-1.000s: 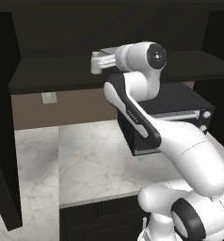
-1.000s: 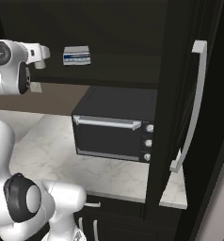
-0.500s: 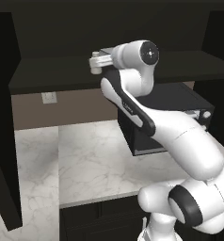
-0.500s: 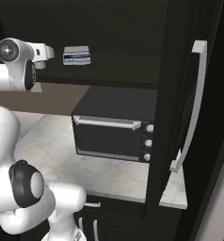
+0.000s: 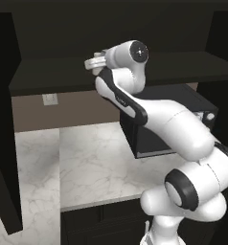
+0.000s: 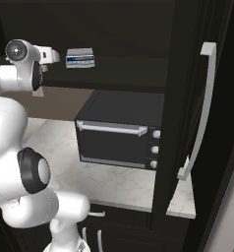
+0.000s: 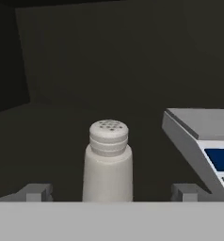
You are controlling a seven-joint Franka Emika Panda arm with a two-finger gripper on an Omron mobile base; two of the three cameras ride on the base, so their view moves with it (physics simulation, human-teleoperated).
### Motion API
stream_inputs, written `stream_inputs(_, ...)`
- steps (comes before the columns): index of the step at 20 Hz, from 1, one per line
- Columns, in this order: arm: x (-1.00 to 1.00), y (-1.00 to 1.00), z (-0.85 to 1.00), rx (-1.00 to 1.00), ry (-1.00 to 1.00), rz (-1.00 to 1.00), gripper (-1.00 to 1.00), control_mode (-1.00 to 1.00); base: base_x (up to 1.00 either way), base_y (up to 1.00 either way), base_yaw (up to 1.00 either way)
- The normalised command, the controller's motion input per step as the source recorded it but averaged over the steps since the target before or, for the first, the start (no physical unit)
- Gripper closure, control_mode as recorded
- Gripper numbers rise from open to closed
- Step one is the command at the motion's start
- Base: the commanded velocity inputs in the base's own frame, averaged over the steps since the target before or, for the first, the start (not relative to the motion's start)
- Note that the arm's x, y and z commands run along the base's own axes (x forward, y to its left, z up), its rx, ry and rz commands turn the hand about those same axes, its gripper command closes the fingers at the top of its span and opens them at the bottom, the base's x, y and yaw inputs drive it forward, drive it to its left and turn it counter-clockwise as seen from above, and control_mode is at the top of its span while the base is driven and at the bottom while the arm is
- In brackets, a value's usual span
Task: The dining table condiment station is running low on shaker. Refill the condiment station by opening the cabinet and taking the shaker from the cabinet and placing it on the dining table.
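Observation:
The cabinet (image 5: 49, 79) stands open, its dark shelf at hand height. On that shelf, in the hand view, the off-white shaker (image 7: 108, 164) stands upright with its holed cap toward me. My gripper (image 7: 109, 193) is open, one fingertip (image 7: 36, 192) on each side of the shaker's base, not touching it. In the left base view the gripper (image 5: 94, 63) reaches over the shelf's front edge. In the right base view the gripper (image 6: 52, 55) is just left of the scale. The dining table is out of view.
A flat grey kitchen scale (image 7: 203, 146) with a blue display lies close to the right of the shaker, also on the shelf (image 6: 80, 57). A black toaster oven (image 6: 121, 133) sits on the white marble worktop (image 5: 87, 162). The open cabinet doors (image 6: 202, 108) (image 5: 3, 143) flank the arm.
The hand has edged a little further left and into the cabinet, and the elbow has followed. The jaws have stayed wide.

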Motion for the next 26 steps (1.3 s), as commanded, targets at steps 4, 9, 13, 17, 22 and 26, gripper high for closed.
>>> stream_inputs(4,0.42,0.14,-0.1,0.0,0.06,0.0,-1.0,-1.0,0.0,0.0,0.0)
stream_inputs(9,0.35,0.16,-0.12,0.0,0.07,0.0,-1.0,-1.0,0.0,0.0,0.0)
stream_inputs(13,0.24,0.22,-0.16,0.0,0.07,0.0,1.0,-1.0,0.0,0.0,0.0)
stream_inputs(17,0.03,0.04,-0.14,0.0,0.04,0.0,1.0,-1.0,0.0,0.0,0.0)
stream_inputs(22,0.0,0.02,-0.06,0.0,0.04,0.0,1.0,-1.0,0.0,0.0,0.0)
stream_inputs(26,0.0,0.01,0.0,0.0,0.0,0.0,1.0,-1.0,0.0,0.0,0.0)
